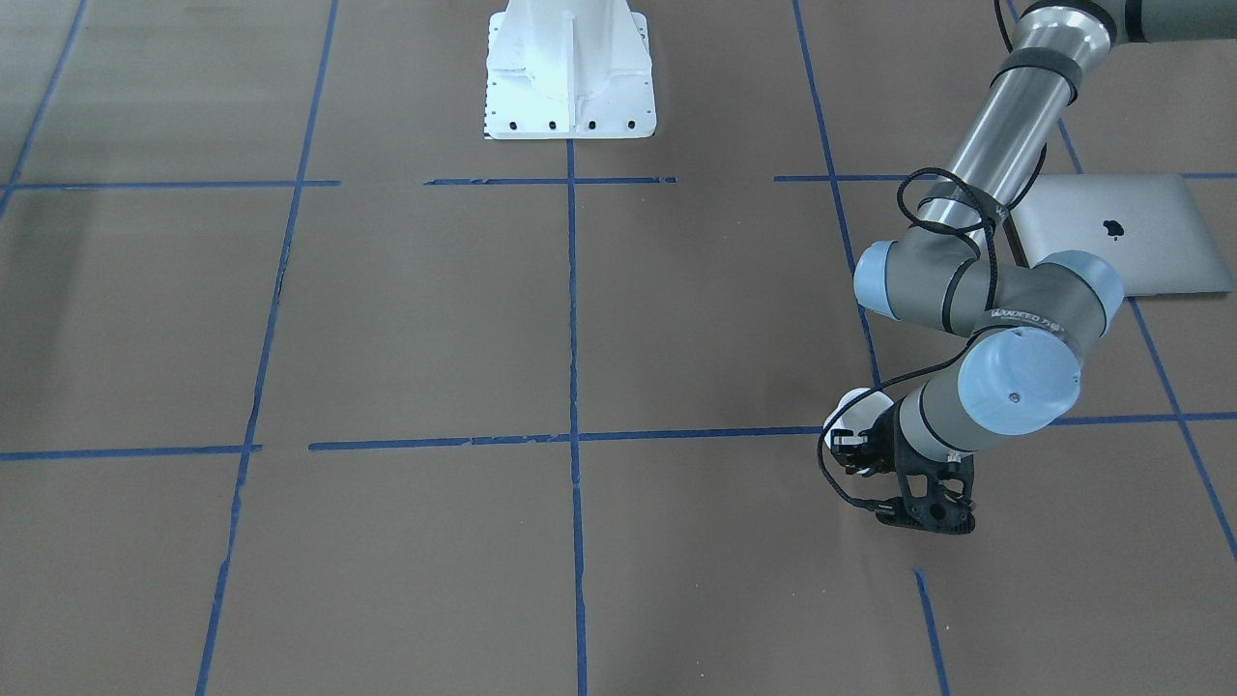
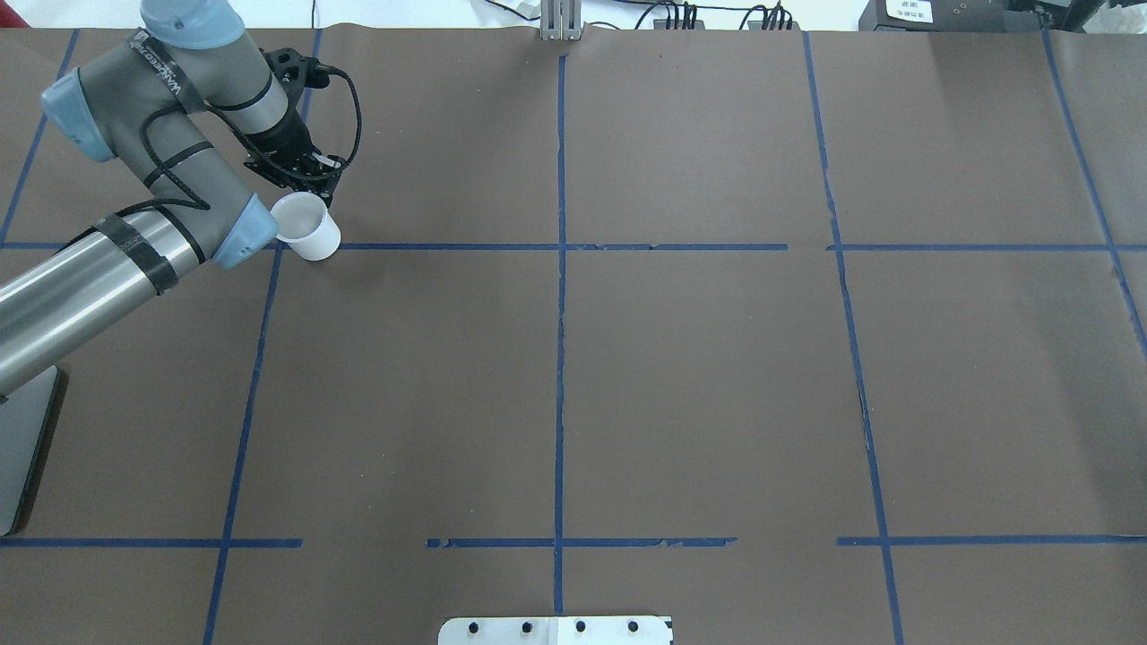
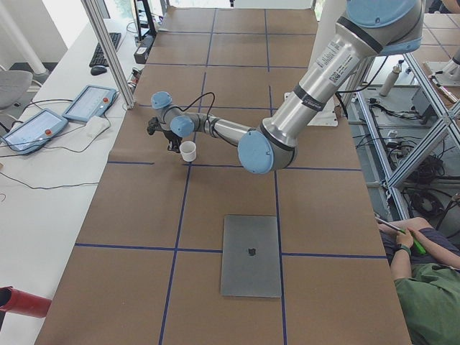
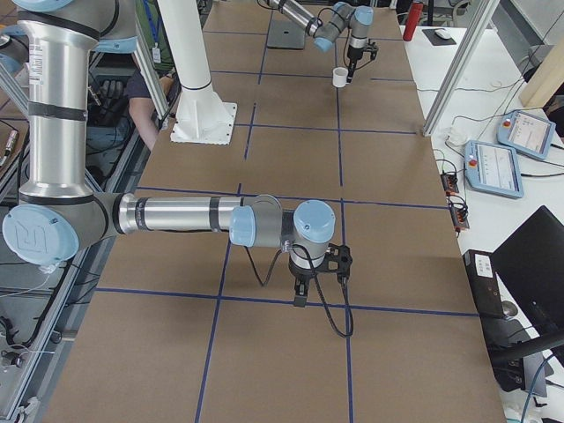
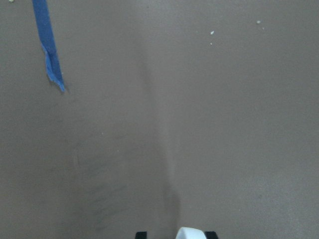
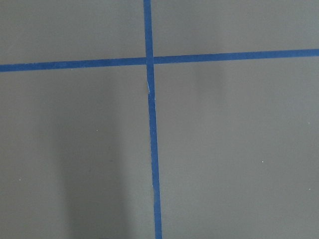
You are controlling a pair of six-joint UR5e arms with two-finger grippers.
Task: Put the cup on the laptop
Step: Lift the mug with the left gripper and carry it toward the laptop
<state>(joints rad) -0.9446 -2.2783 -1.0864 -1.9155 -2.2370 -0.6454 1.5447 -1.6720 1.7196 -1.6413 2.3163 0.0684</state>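
The small white cup point(image 2: 306, 227) stands upright at the table's far left, by a blue tape crossing. It also shows in the front view point(image 1: 854, 403) and the left side view point(image 3: 188, 150). My left gripper point(image 2: 305, 186) is right beside it. In the left wrist view a white bit of the cup point(image 5: 190, 233) sits between the two dark fingertips point(image 5: 141, 234), with a gap on one side, and the jaws are closing. The silver laptop point(image 1: 1140, 237) lies closed near the robot's left side point(image 3: 250, 255). My right gripper point(image 4: 315, 280) hangs over bare table; I cannot tell its state.
Brown paper with blue tape lines point(image 2: 560, 358) covers the table. The white robot base plate point(image 1: 570, 68) stands at the near middle edge. A metal post point(image 4: 458, 62) and teach pendants point(image 4: 502, 154) are on a side desk beyond the far edge.
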